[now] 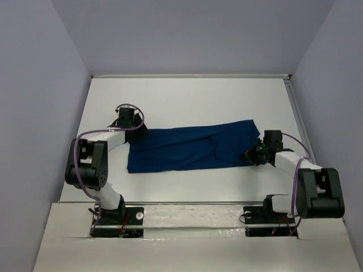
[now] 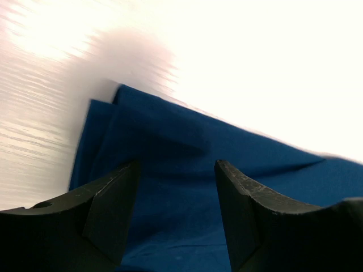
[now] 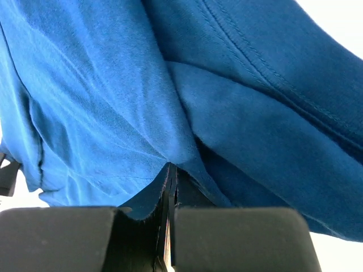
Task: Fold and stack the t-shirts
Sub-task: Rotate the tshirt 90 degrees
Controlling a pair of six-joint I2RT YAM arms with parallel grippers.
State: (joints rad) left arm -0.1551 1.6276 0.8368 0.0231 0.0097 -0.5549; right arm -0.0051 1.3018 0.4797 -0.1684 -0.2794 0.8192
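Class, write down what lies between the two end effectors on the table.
The navy t-shirt, a long folded band reaching from the left end effector to the right end effector, as the top view shows.

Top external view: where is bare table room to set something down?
Free: the wide table strip between the t-shirt and back wall; a narrower strip between it and the arm bases. Crowded: both shirt ends, by the left gripper and right gripper.
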